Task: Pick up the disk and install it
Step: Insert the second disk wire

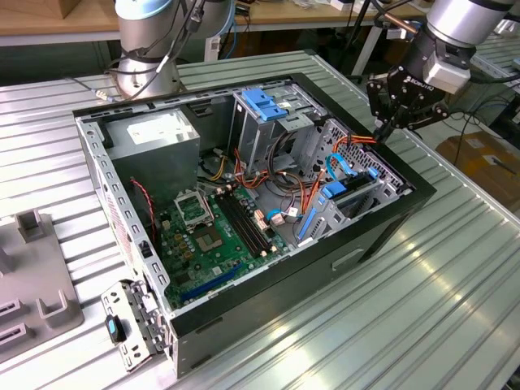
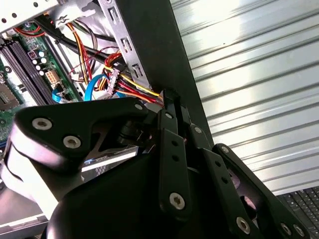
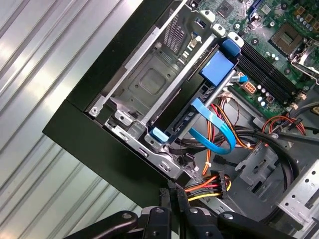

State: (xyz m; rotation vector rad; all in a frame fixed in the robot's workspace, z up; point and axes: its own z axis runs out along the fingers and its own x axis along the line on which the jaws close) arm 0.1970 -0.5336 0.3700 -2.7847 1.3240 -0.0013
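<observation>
The disk (image 3: 198, 102) stands on edge in the drive bay at the front corner of the open computer case (image 3: 99, 144). Its blue label (image 3: 217, 68) and blue rail (image 3: 160, 134) show. In the exterior view the disk (image 1: 358, 192) sits low at the case's right end. My gripper (image 1: 382, 132) hangs above that end with its fingers together. The fingertips (image 3: 172, 195) meet a red, yellow and black wire bundle (image 3: 202, 187) that leads to a black connector (image 3: 220, 178). Whether they pinch the wires is unclear. In the second wrist view my gripper (image 2: 169, 98) touches the same wires (image 2: 144, 91).
A blue flat cable (image 3: 222, 130) loops beside the disk. An unfilled metal bay (image 3: 147, 82) lies next to it. Inside the case are a grey power supply (image 1: 154, 134), the motherboard (image 1: 215, 231) and a blue bracket (image 1: 264, 103). Another arm's base (image 1: 146, 57) stands behind, on the ribbed table (image 1: 422, 309).
</observation>
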